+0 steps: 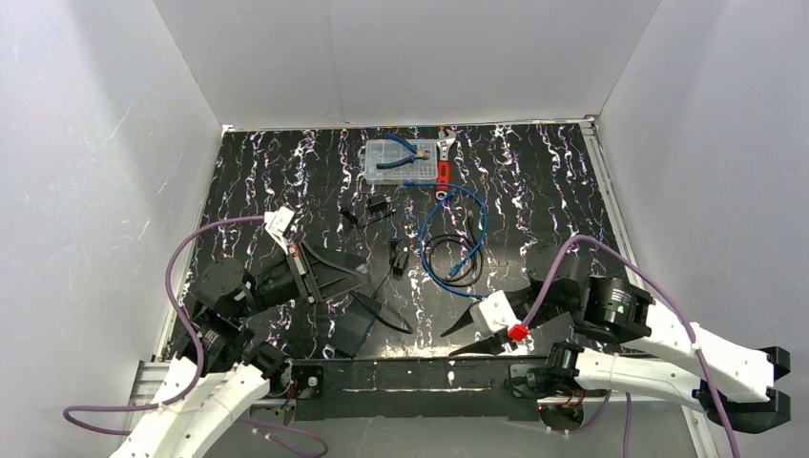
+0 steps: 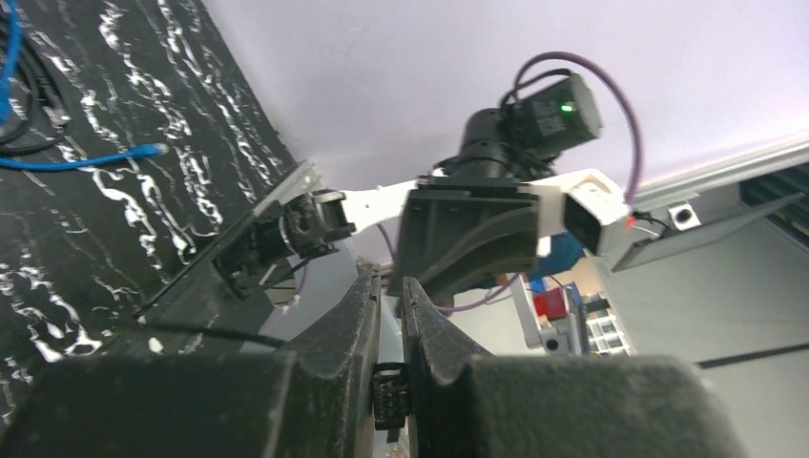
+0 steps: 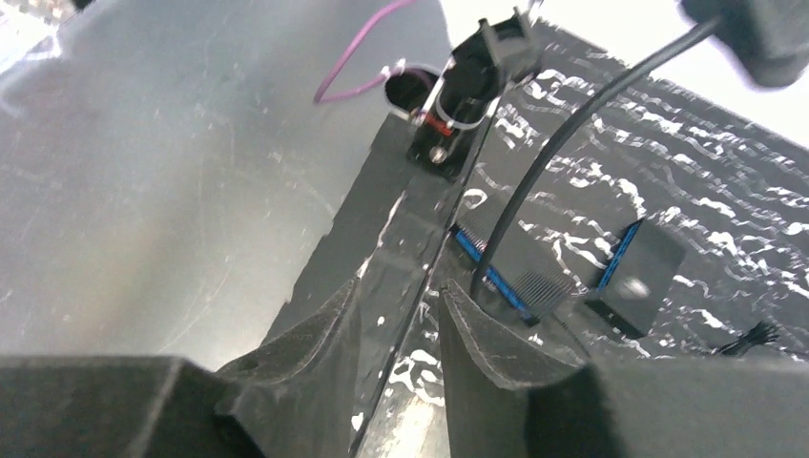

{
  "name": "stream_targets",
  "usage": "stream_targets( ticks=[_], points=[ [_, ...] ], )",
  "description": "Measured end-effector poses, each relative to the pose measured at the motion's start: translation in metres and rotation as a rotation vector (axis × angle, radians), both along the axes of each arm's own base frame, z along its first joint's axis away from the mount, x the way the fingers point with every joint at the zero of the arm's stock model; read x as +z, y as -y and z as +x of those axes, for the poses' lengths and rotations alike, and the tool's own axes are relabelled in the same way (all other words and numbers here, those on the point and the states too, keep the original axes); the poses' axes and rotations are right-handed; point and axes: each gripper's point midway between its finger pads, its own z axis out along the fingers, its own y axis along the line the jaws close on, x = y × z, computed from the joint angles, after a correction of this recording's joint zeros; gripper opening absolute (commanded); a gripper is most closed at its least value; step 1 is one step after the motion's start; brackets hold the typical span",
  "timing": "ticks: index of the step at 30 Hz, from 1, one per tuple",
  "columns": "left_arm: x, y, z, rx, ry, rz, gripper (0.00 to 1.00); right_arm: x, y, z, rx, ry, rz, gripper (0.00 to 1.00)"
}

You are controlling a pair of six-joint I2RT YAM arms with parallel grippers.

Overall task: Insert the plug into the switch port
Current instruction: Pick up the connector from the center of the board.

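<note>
Between the fingers of my left gripper (image 2: pixel 389 277), deep in the jaws, sits a small black plug (image 2: pixel 391 396), and the jaws are shut on it. Its thin black cable (image 2: pixel 191 329) trails off to the left. In the top view the left gripper (image 1: pixel 363 272) hangs above the near left of the table, pointing right. The flat black switch box (image 3: pixel 520 272) with a blue edge lies just beyond my right gripper (image 3: pixel 399 286), which is open and empty. The cable (image 3: pixel 572 143) hangs clear of that box. In the top view the box (image 1: pixel 355 329) lies left of the right gripper (image 1: pixel 448 342). Its port is not visible.
A second dark flat box (image 3: pixel 639 277) lies beside the switch. At the back stand a clear parts box (image 1: pixel 401 160) with blue pliers and a red-handled wrench (image 1: pixel 444 172). Blue and black cable coils (image 1: pixel 458 243) lie mid-table. White walls enclose three sides.
</note>
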Motion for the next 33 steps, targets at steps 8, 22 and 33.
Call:
stream_targets(
  ticks=[8,22,33],
  points=[
    [-0.021,-0.005,0.018,0.094,0.003,0.085,0.00,0.022,-0.035,0.016,-0.101,-0.125,0.026,0.49],
    [-0.049,-0.020,0.043,0.268,-0.063,0.182,0.00,0.019,-0.105,0.081,-0.437,-0.277,-0.012,0.40],
    [-0.056,-0.030,0.057,0.372,-0.132,0.183,0.00,0.003,-0.139,0.108,-0.579,-0.253,-0.043,0.34]
  ],
)
